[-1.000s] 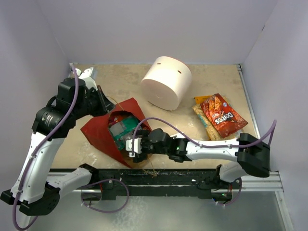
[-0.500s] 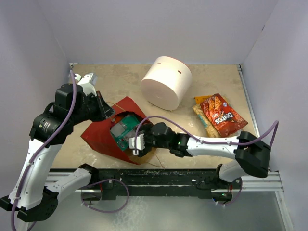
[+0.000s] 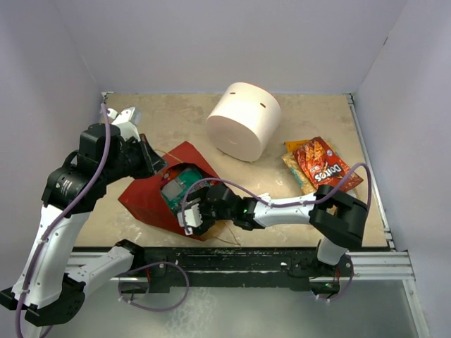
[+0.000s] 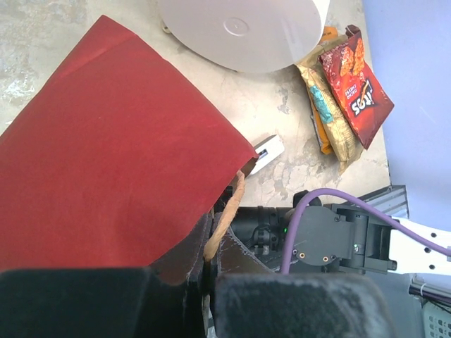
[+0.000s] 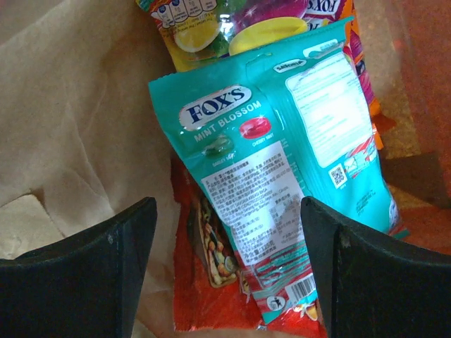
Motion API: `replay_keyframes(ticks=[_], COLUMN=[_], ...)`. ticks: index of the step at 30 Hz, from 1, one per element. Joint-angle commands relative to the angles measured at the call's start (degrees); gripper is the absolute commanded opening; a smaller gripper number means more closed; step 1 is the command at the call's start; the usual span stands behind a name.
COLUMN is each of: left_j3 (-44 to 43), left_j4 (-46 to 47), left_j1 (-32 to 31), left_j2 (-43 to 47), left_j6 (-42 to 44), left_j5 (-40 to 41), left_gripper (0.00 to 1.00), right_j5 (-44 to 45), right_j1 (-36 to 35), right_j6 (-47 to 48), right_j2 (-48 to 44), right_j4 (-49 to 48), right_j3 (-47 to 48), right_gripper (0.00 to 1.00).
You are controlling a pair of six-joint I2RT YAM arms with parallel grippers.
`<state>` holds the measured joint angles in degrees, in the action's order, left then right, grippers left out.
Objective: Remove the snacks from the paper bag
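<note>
where the left gripper [image 3: 149, 159] is pinched together on its rim, the red paper bag [image 3: 144, 198] lies mouth-open on the left half of the table [image 3: 176, 120]. right gripper [image 3: 192, 215]: fingers apart inside that mouth, over a teal packet [image 5: 282, 162]. white cylinder [image 3: 243, 121] behind; red packet [image 3: 325, 169] lies out at far right.

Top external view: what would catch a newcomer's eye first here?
The red paper bag lies open at the near left of the table, and the open right gripper sits at its mouth over a teal packet. A big white cylinder stands out at the back. A red packet lies on others at the right.
</note>
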<state>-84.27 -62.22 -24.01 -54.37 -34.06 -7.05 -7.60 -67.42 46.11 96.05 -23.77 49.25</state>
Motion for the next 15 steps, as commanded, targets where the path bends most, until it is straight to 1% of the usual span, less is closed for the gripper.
replay_keyframes(ticks=[1,5,8,11,15], left_j3=[-2.76,-2.09,-1.65,-2.68,-2.98], left_j4=[1.35,2.02,1.87,0.10,-1.41], left_j1=[0.26,0.30,0.26,0.25,0.32], left_j2=[0.67,0.48,0.75,0.60,0.45], left_j6=[-0.35,-0.26,-0.14,1.06,2.23], left_j5=[0.87,-0.44,-0.70,-0.37,-0.17], left_gripper=[0.00,0.00,0.00,0.00,0.00], right_j5=[1.15,3.93,7.36,7.49,9.05], right_j1=[0.10,0.15,0.29,0.30,0.44], right_j6=[2.03,0.54,-3.29,-3.55,-3.35], right_j2=[0.97,3.53,5.57,7.22,10.16], right_j4=[-3.74,-8.30,-15.05,-15.95,-20.07], right_j3=[3.53,4.24,3.82,4.43,4.82], right_gripper=[0.85,0.86,0.88,0.88,0.90])
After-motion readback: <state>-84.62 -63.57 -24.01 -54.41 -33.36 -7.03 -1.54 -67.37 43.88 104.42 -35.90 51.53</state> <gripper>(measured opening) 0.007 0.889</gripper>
